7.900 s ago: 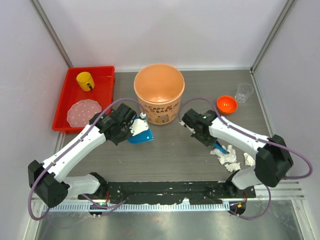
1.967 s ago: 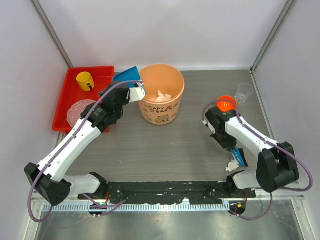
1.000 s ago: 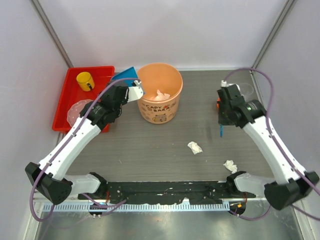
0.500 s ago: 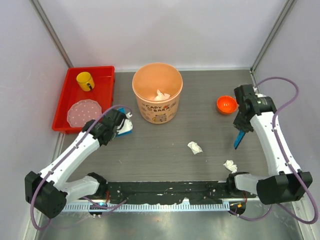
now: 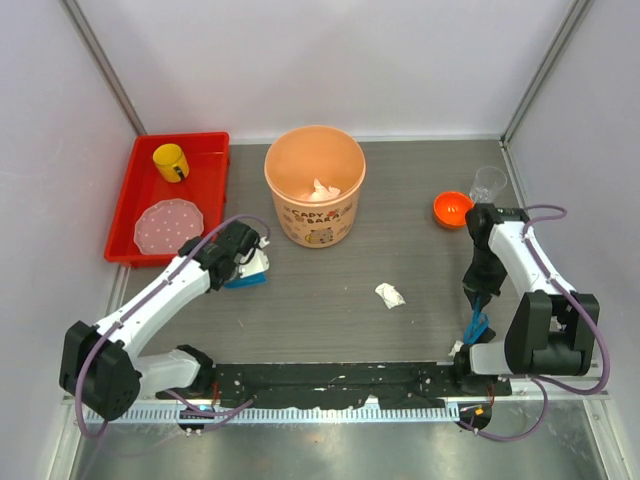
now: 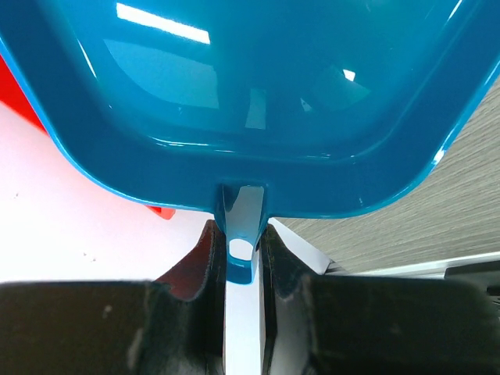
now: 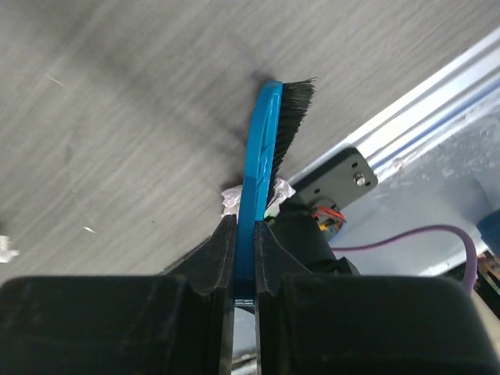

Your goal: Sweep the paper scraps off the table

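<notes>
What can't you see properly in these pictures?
Right wrist view: a small crumpled white paper scrap is mostly hidden behind the blue plastic brush.
Left wrist view: the blue plastic dustpan fills the picture, cut off by its edges, hiding most of the grey wood-grain table.
Top view: the wall of the orange plastic bucket hides how many scraps lie inside.
Top view: the clear plastic cup is too small to show its contents.

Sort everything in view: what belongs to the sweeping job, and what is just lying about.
Job: paper scraps, brush, dustpan, orange bucket.
Lying about: red tray, yellow cup, pink plate, orange bowl, clear cup.
</notes>
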Available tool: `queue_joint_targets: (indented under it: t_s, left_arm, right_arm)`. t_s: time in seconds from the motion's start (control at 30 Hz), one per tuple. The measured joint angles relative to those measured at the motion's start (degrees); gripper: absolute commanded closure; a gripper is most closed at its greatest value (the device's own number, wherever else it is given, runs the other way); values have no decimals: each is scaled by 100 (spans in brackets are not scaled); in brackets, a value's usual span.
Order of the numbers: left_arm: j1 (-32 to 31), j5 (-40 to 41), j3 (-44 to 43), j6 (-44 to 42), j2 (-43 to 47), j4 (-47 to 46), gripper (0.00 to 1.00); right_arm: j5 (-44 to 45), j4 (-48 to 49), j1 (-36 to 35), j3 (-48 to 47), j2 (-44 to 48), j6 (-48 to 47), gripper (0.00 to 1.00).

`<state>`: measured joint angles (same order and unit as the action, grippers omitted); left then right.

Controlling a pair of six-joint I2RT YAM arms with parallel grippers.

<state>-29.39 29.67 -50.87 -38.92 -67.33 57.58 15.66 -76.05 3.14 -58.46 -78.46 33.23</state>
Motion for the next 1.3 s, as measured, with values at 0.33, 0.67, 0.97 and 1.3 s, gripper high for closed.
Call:
queue_joint_targets:
  t_s: [0.33,0.67,0.97,1.3]
  left_arm:
    - [0,-120,-153,262,-367,17,100]
    - [0,-138,-485,501,-468,146,100]
    - [0,-463,-476,570,-487,275,100]
    - [4,-1513,-199,575,-546,352,100]
  right_arm:
    - [-1029,66,-468,704,227,669,99]
    - [-2728,1121,-3045,-1615,-1060,1773,99]
    - [-2590,1023,-3051,-2347,-1239,826,99]
    - [-4212,695,-4918,-2743,-232,-3582,99]
